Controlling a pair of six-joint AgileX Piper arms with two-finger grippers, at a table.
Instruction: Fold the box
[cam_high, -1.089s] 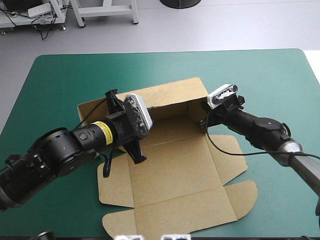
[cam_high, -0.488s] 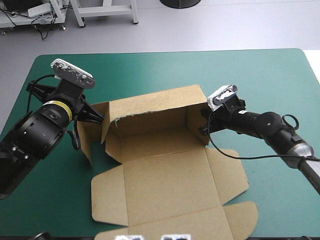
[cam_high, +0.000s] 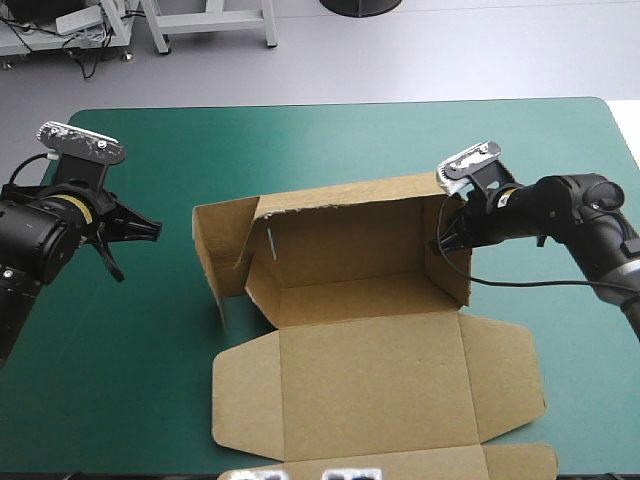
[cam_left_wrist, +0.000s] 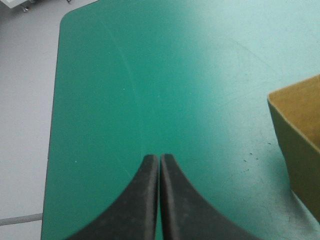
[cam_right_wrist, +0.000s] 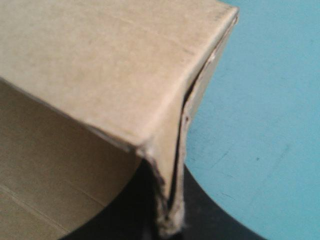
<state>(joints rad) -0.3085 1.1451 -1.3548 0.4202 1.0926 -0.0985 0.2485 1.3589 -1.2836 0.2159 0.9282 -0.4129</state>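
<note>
Clamping the box (cam_high: 350, 245) at right wall, right gripper (cam_high: 446, 238), left gripper (cam_left_wrist: 159, 161) apart

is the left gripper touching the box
No, the left gripper is shut over the teal-green cover, with the box off to its side, apart.

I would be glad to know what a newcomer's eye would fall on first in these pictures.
The brown box in mid-table draws the eye: its far wall stands raised while a wide panel lies flat toward the near edge. The right gripper is shut on its right wall, and the left gripper, shut and empty, hovers over the teal-green cover left of it.
</note>
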